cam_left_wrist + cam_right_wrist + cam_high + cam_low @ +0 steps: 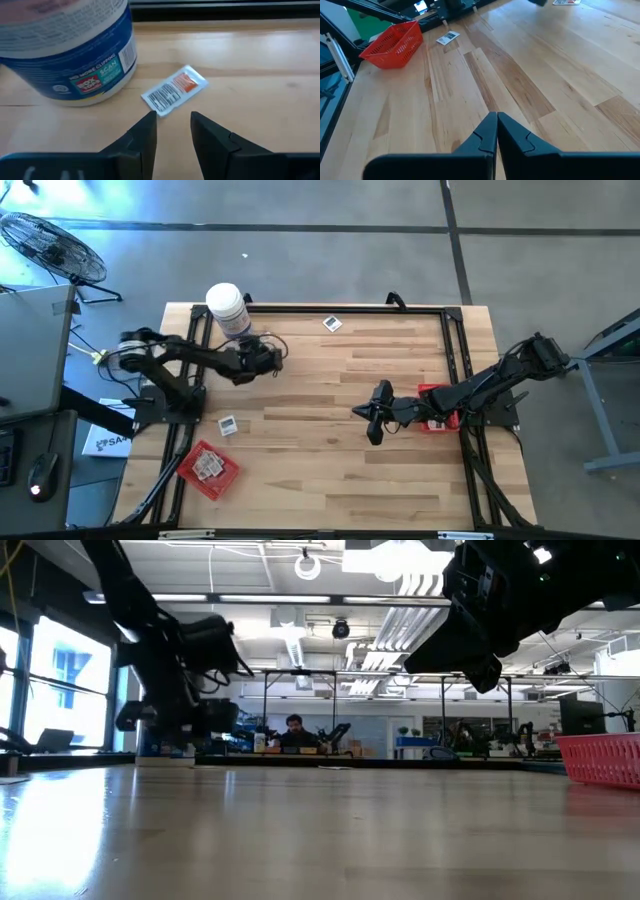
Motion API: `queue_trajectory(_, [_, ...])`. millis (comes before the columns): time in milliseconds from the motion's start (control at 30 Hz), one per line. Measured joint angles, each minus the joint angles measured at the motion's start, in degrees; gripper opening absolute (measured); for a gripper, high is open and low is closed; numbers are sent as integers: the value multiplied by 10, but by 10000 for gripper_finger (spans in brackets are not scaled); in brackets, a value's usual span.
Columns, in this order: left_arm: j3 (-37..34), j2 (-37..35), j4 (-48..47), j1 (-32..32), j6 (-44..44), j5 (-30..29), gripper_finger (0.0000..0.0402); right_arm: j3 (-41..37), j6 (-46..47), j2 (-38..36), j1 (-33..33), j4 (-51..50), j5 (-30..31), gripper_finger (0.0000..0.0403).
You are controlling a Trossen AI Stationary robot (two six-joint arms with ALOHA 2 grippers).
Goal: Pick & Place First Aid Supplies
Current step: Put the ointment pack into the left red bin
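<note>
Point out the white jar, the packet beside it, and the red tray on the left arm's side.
white jar (225,302): high view, lid.
packet (174,90): left wrist view, centre.
red tray (192,473): high view, rim.

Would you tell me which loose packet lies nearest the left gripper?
The packet beside the white jar, just ahead of the left gripper; the others lie apart on the table.

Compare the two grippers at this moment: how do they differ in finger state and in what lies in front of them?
The left gripper has its fingers apart; the right gripper has its fingers shut together. The left gripper hovers by a packet beside the white jar; the right gripper faces bare table, a red tray farther off. Both are dark, two-fingered, and hold nothing.
</note>
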Motion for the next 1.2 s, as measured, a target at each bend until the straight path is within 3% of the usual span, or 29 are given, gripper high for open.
queue_trajectory(367, [12, 70, 54, 73, -63, 2, 117, 0, 0, 0, 0, 0, -2, 7])
queue_trajectory(700, [13, 107, 54, 74, -55, 16, 117, 0, 0, 0, 0, 0, -2, 8])
queue_trajectory(1200, [13, 56, 30, -33, 34, 117, 117, 0, 0, 0, 0, 0, -10, 4])
